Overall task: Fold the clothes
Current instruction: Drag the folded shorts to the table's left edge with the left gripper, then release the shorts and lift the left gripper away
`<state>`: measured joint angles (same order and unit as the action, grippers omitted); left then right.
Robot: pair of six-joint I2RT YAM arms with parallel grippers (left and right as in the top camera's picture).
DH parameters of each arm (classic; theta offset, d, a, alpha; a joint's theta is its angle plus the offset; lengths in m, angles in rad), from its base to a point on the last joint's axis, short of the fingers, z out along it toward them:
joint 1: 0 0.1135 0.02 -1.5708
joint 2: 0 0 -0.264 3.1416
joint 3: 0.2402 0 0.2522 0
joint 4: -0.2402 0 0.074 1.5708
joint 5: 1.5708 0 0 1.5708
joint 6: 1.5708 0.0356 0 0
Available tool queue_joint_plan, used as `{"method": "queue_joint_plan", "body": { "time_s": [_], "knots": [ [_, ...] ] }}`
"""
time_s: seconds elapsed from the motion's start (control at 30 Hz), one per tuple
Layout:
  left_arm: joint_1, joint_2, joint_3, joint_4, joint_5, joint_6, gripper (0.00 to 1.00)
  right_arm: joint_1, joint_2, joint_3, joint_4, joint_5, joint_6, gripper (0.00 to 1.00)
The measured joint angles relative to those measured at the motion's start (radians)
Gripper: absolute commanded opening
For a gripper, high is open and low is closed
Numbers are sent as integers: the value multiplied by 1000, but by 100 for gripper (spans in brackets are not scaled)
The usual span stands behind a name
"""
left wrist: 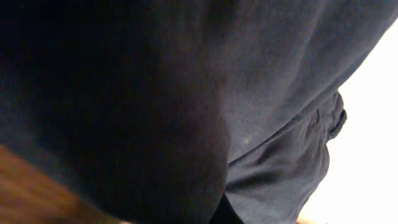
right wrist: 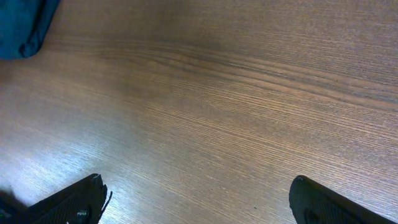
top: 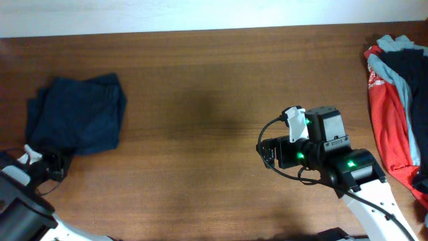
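Observation:
The dark navy-blue clothes [top: 77,114] lie bunched in a folded heap at the table's far left. My left gripper [top: 56,165] is at the heap's lower-left corner, touching the cloth. In the left wrist view the navy cloth [left wrist: 273,93] fills nearly the whole frame and hides the fingers, so I cannot tell whether they grip it. My right gripper [top: 266,152] is open and empty over bare wood right of centre, far from the clothes. In the right wrist view its fingers [right wrist: 199,190] are spread wide and a corner of the navy clothes [right wrist: 22,25] shows at the top left.
A pile with a red garment [top: 391,114] and a light grey-blue garment [top: 400,67] lies at the right edge of the wooden table [top: 200,87]. The right arm's body [top: 354,171] stands at the lower right.

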<state>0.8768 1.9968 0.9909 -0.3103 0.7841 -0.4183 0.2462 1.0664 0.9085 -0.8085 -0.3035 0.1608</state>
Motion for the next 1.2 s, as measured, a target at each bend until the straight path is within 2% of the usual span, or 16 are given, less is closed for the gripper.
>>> {"method": "queue_joint_plan", "body": {
  "time_s": [0.27, 0.53, 0.57, 0.6, 0.63, 0.7, 0.83, 0.9, 1.0, 1.03, 1.2],
  "knots": [
    [-24, -13, -2, -68, -18, -24, 1, 0, 0, 0, -1, 0, 0, 99],
    [-24, -40, -79, 17, -14, -66, 1, 0, 0, 0, -2, 0, 0, 99],
    [-24, -42, -83, 20, -10, -71, 17, 0, 0, 0, -3, 0, 0, 99],
    [-24, -42, -85, 20, -9, -73, 29, 0, 0, 0, -3, 0, 0, 99],
    [-24, -42, -87, 27, -1, -79, 33, 0, 0, 0, -3, 0, 1, 99],
    [-23, -45, -91, 43, 39, -79, 53, 0, 0, 0, -3, 0, 1, 99],
    [-25, -46, -74, 18, 115, -79, 65, 0, 0, 0, -4, 0, 0, 99],
    [-26, -53, -66, -17, 142, -76, 77, 0, 0, 0, -3, 0, 0, 99],
    [-30, -90, -71, -80, 156, -80, 87, 0, 0, 0, -4, 0, 1, 99],
    [-32, -113, -80, -97, 141, -79, 96, 0, 0, 0, -4, 0, 0, 99],
    [-34, -342, -113, -167, 19, -79, 99, 0, 1, 0, -4, 0, 0, 99]
  ]
}}
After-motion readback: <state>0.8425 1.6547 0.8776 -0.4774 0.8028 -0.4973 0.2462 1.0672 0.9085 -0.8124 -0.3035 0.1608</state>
